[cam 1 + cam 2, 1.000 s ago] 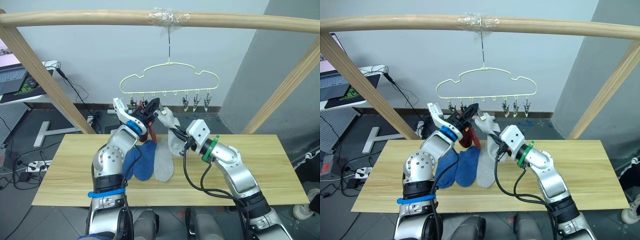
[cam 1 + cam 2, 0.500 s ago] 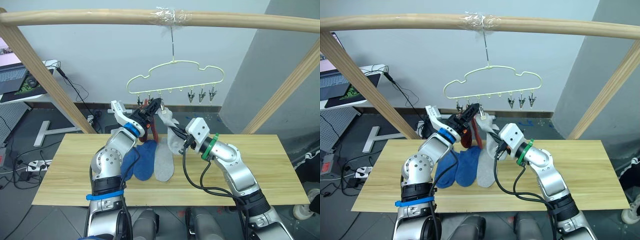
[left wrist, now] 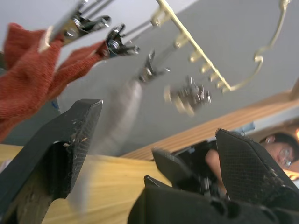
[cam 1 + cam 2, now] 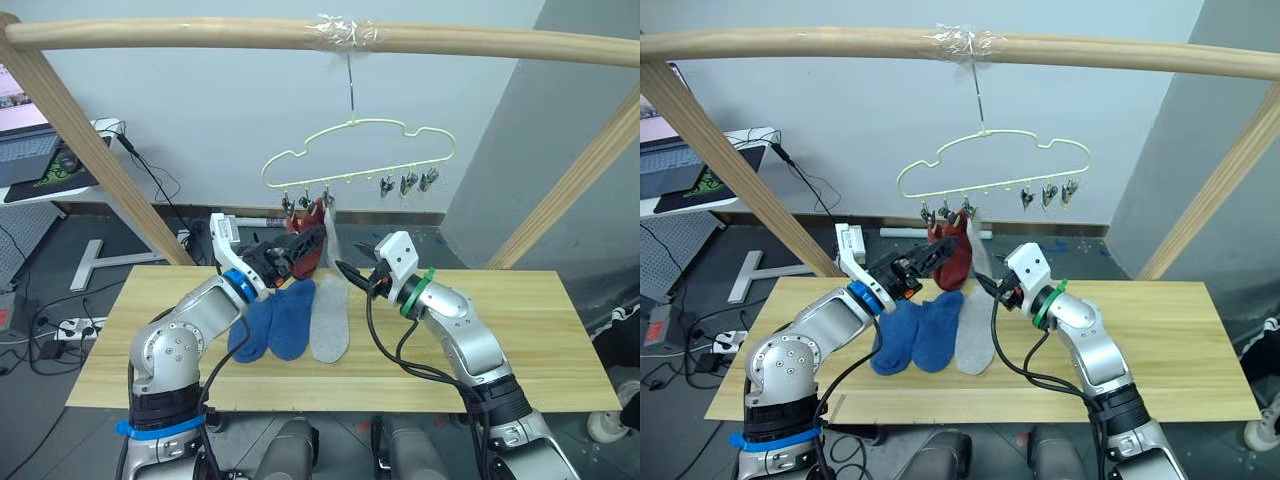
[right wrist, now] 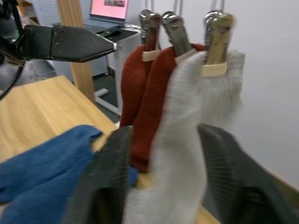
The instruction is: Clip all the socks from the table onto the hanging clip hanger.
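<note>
The pale wire clip hanger (image 4: 352,123) hangs from the pole. Two rust red socks (image 4: 310,245) hang from its first two left clips. A light grey sock (image 5: 182,107) hangs from the third. My left gripper (image 3: 156,122) is open and empty, just below and to the left of the red socks. My right gripper (image 5: 166,133) is open, its fingers on either side of the hanging grey sock. On the table (image 4: 540,340) lie two blue socks (image 4: 250,328) (image 4: 292,318) and one grey sock (image 4: 330,322). The three right clips (image 4: 408,182) are bare.
The thick wooden pole (image 4: 200,32) spans the top, with slanted posts at left (image 4: 90,150) and right (image 4: 570,190). A desk with a laptop (image 4: 25,140) stands at far left behind the table. A person (image 3: 279,142) shows beyond the table.
Both grippers have opened. The grey sock now hangs from the third clip. My left arm has drawn back a little, away from the clips. The hanger has swung right.
</note>
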{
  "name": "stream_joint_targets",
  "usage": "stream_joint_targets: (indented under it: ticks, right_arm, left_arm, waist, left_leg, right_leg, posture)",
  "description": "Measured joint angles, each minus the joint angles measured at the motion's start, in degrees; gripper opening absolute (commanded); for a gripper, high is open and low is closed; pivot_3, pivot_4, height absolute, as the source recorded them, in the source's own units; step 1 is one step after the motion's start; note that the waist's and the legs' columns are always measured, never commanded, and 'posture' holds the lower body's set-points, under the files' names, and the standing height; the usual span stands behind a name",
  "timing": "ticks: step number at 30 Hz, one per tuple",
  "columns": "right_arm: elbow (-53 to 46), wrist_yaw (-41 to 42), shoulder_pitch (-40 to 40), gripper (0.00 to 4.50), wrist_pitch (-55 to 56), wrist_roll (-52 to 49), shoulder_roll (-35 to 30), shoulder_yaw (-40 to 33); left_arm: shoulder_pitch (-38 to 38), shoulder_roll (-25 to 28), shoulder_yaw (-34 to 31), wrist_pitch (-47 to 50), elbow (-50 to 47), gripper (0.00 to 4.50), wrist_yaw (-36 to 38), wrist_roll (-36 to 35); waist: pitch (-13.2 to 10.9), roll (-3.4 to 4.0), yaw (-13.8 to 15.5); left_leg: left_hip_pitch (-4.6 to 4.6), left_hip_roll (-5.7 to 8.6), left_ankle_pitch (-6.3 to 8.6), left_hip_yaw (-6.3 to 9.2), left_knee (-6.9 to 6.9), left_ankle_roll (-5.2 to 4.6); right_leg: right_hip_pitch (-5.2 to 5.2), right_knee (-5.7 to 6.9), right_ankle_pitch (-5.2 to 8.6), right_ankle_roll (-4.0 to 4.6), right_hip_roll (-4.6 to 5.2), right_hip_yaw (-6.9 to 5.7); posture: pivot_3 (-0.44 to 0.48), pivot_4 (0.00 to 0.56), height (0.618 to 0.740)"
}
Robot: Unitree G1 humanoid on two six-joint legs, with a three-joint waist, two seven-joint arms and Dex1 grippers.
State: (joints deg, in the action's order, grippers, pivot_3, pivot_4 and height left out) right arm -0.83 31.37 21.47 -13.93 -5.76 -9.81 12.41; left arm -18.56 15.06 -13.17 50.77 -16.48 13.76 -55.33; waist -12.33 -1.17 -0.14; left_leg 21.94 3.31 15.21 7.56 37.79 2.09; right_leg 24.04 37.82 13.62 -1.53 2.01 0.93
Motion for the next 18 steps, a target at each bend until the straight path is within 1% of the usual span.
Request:
stream_joint_targets:
  ticks: [3, 5, 8, 10, 12, 15, 16, 18]
  right_arm:
    - [-0.9, -0.6, -0.6, 4.47, -1.5, 0.1, -1.1, -0.1]
    - [-1.5, -1.5, -0.9, 4.47, -2.0, 0.2, -1.6, -0.4]
    - [-4.6, -2.9, -2.4, 4.47, -3.5, 0.2, -1.7, -1.1]
    - [-6.6, -4.5, -3.1, 4.09, -5.2, 0.0, -1.3, -2.1]
    - [-8.7, -6.9, -3.5, 3.57, -6.9, -0.1, -0.2, -3.7]
    - [-10.9, -9.7, -3.5, 2.41, -8.1, 0.1, 0.7, -4.6]
    - [-11.1, -10.6, -3.6, 2.09, -8.3, 0.3, 0.9, -4.6]
    - [-11.1, -12.5, -3.8, 2.09, -8.7, 0.7, 1.3, -4.6]
  left_arm:
    - [1.7, 2.9, 2.3, -1.1, -2.2, 4.5, 2.1, 2.9]
    - [2.6, 4.0, 3.4, -2.1, -3.4, 4.5, 3.3, 4.6]
    - [5.2, 8.5, 8.2, -5.3, -6.4, 4.5, 7.4, 9.8]
    - [6.8, 10.3, 10.4, -7.7, -7.7, 4.5, 9.9, 12.9]
    - [7.2, 10.3, 11.0, -9.8, -7.9, 4.5, 11.5, 14.5]
    - [7.2, 10.4, 11.1, -13.3, -7.6, 4.5, 12.8, 17.5]
    - [7.2, 10.4, 11.1, -14.2, -7.5, 4.5, 13.1, 18.2]
    - [7.2, 10.4, 11.1, -15.5, -7.3, 4.5, 13.5, 19.2]
  waist:
    - [0.0, 0.02, 0.0]
    - [0.0, 0.02, 0.0]
    - [0.0, 0.03, 0.0]
    - [0.0, 0.04, 0.0]
    - [0.0, 0.04, 0.1]
    - [0.0, 0.04, 0.1]
    - [0.0, 0.04, 0.1]
    - [0.0, 0.04, 0.1]
  left_leg:
    - [0.0, -0.01, 0.0, -0.01, -0.05, 0.0]
    - [0.0, -0.01, 0.0, -0.01, -0.08, 0.0]
    - [0.0, -0.02, 0.0, -0.03, -0.2, 0.0]
    - [-0.01, -0.02, 0.01, -0.04, -0.26, -0.01]
    - [0.0, -0.03, 0.08, 0.01, -0.28, -0.13]
    - [-0.02, -0.03, 0.09, 0.0, -0.35, -0.16]
    - [-0.02, -0.03, 0.08, 0.0, -0.39, -0.16]
    - [-0.03, -0.03, 0.07, -0.01, -0.49, -0.15]
  right_leg:
    - [0.02, -0.01, 0.01, 0.02, 0.0, 0.01]
    - [0.03, -0.02, 0.01, 0.02, 0.0, 0.02]
    - [0.04, -0.07, 0.03, 0.04, 0.01, 0.04]
    - [0.06, -0.1, 0.03, 0.05, 0.01, 0.05]
    - [0.07, -0.1, 0.05, 0.07, 0.02, 0.0]
    - [0.07, -0.12, 0.06, 0.06, 0.02, 0.01]
    - [0.08, -0.13, 0.06, 0.05, 0.02, 0.01]
    - [0.09, -0.18, 0.05, 0.07, 0.02, 0.02]
  posture:
    - [0.04, 0.203, 0.74]
    - [0.04, 0.203, 0.74]
    - [0.04, 0.203, 0.74]
    - [0.04, 0.203, 0.74]
    - [0.037, 0.2, 0.74]
    - [0.037, 0.2, 0.74]
    - [0.037, 0.2, 0.74]
    - [0.032, 0.194, 0.74]
